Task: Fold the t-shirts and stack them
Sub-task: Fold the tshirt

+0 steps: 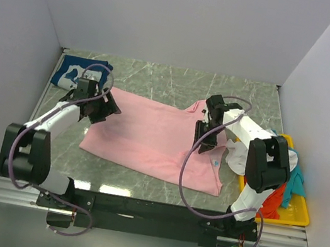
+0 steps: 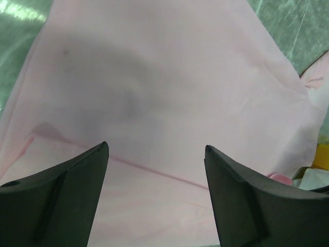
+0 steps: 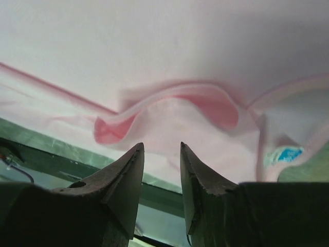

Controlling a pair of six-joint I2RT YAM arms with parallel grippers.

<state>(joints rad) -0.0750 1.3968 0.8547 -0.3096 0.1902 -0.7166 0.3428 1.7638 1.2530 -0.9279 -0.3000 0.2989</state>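
The large light-pink t-shirt (image 1: 150,137) lies spread flat across the middle of the table. My left gripper (image 1: 107,108) hovers over its left edge with jaws wide apart and empty; the left wrist view shows the pink cloth (image 2: 164,87) under the gripper (image 2: 156,146). My right gripper (image 1: 204,142) is over the shirt's right part near the collar. In the right wrist view the gripper (image 3: 161,145) has a narrow empty gap, above the rumpled sleeve (image 3: 169,110). The navy tee (image 1: 72,72) lies at the back left. White (image 1: 235,158), teal (image 1: 296,182) and orange-red (image 1: 273,204) tees are piled at the right.
A shallow yellow tray (image 1: 301,216) at the right edge holds the piled tees. The green marbled table (image 1: 179,78) is walled at the back and both sides. A metal rail (image 1: 149,213) runs along the near edge.
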